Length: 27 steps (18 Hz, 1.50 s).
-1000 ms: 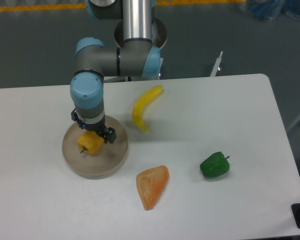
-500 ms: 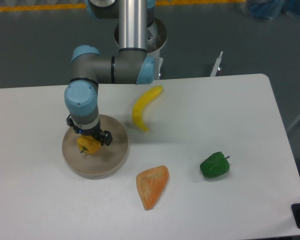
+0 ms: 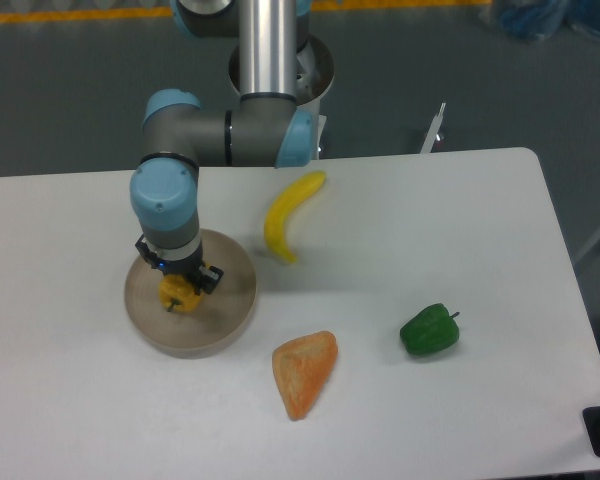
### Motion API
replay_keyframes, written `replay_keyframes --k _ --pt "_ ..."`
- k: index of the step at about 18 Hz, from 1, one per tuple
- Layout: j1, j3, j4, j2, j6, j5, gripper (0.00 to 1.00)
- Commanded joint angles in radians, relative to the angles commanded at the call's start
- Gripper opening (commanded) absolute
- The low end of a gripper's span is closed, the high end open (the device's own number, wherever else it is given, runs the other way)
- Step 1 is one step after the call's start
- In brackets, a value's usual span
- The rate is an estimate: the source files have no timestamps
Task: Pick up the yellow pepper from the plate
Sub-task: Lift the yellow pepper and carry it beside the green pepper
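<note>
Since prior frame: arm dropped lower, hand now down over yellow pepper, more of it hidden. Pepper sits left-centre on plate. Fingers straddle it; clamped or not, cannot tell. Likely light, waxy, slippery, lobed: grip across flat sides, mid-body, not stem.

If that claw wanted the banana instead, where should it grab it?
Probably across the middle of the banana, coming straight down from above. It lies flat on the table, long and curved, so its narrow width suits a two-finger pinch. The tapered ends would likely slip.
</note>
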<state>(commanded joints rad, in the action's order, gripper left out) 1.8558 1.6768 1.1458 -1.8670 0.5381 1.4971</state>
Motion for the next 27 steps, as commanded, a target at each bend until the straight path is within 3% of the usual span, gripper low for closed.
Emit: replay_keyframes --k 4,6,8,13,15,17,20,23,27 --pt "0.156 -0.113 0.009 0.005 0.196 -0.001 0.00" --pt "0.221 -0.167 0.043 -0.015 0.273 0.002 0.00" --pt "0.287 -0.178 0.075 -0.018 0.418 0.003 0.00" --pt "0.434 -0.207 0.075 -0.081 0.655 0.005 0.00" --pt "0.451 -0.233 0.080 -0.107 0.698 0.017 0.00" --pt "0.451 -0.290 0.119 -0.139 0.710 0.102 0.00" --pt "0.453 -0.344 0.134 -0.179 0.744 0.112 0.00" --pt "0.454 -0.353 0.134 -0.185 0.867 0.106 0.00" --pt "0.456 -0.353 0.132 -0.185 0.887 0.075 0.00"
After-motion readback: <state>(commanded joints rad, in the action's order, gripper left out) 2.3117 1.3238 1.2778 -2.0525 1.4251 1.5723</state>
